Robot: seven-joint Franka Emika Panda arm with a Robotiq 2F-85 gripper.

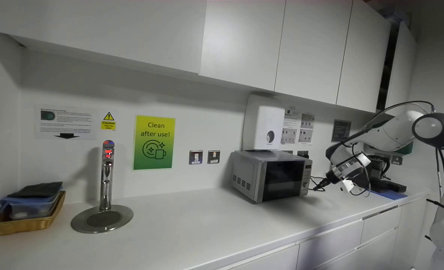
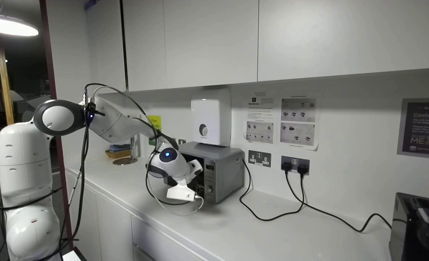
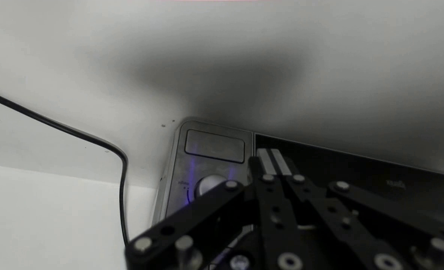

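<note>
White cupboards (image 1: 240,41) hang over a white wall (image 1: 207,127) and counter (image 1: 177,225). Our claw (image 3: 272,159) is closed, with nothing held in it. In an exterior view the microwave (image 1: 270,176) lies on the counter just left of the claw, its right end nearest; its long axis seems to run roughly along the wall. In the wrist view we see the claw pointing at where the panel (image 3: 222,167) meets the dark door (image 3: 375,176), and we cannot tell whether it touches. The knob (image 3: 210,183) sits just left of it there, half hidden, and the door spreads right. Farther out, a cord (image 3: 75,132) lies left of the panel, a dispenser (image 1: 254,127) hangs just above the microwave, and a tap (image 1: 105,187) and a basket (image 1: 27,225) stand well off to the left.
</note>
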